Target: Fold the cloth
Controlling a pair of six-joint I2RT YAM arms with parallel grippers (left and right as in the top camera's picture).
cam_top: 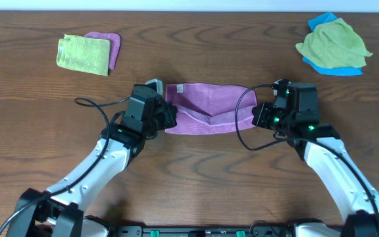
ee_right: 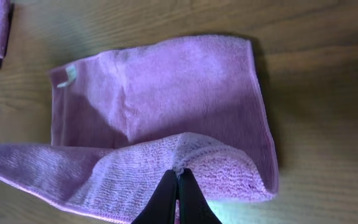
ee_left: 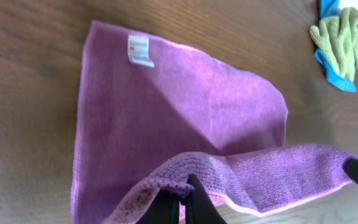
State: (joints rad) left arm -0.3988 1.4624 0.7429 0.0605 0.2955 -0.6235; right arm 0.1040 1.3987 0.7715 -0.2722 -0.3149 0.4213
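A dark wooden table [cam_top: 202, 191] fills the scene, and two white-and-black arms reach in over its near edge, the left arm [cam_top: 91, 174] and the right arm [cam_top: 337, 174], each trailing a loose black cable.

Between them, around the middle of the table, lies the purple cloth [cam_top: 206, 102]. Most of it rests flat on the wood. Its near edge is raised off the table at both ends and hangs in a shallow fold over the flat part, sagging in the middle.

In the far right corner a crumpled green cloth [cam_top: 334, 43] sits on top of a blue cloth [cam_top: 341, 70], well apart from the purple one. In the far left corner a folded lime-green cloth [cam_top: 83, 54] lies over a smaller folded purple piece [cam_top: 112, 46] that shows at its right side.

The left gripper [cam_top: 168, 118] is at the cloth's near left corner. From the wrist camera its black fingers are pressed together with the fuzzy edge of the cloth bunched between them. The right gripper [cam_top: 256, 118] is at the near right corner, and it too is pinched tight on the raised edge, its two fingers meeting with purple fabric caught at their tips.

A small white label [cam_top: 178, 87] sits on the flat part near the far left corner.
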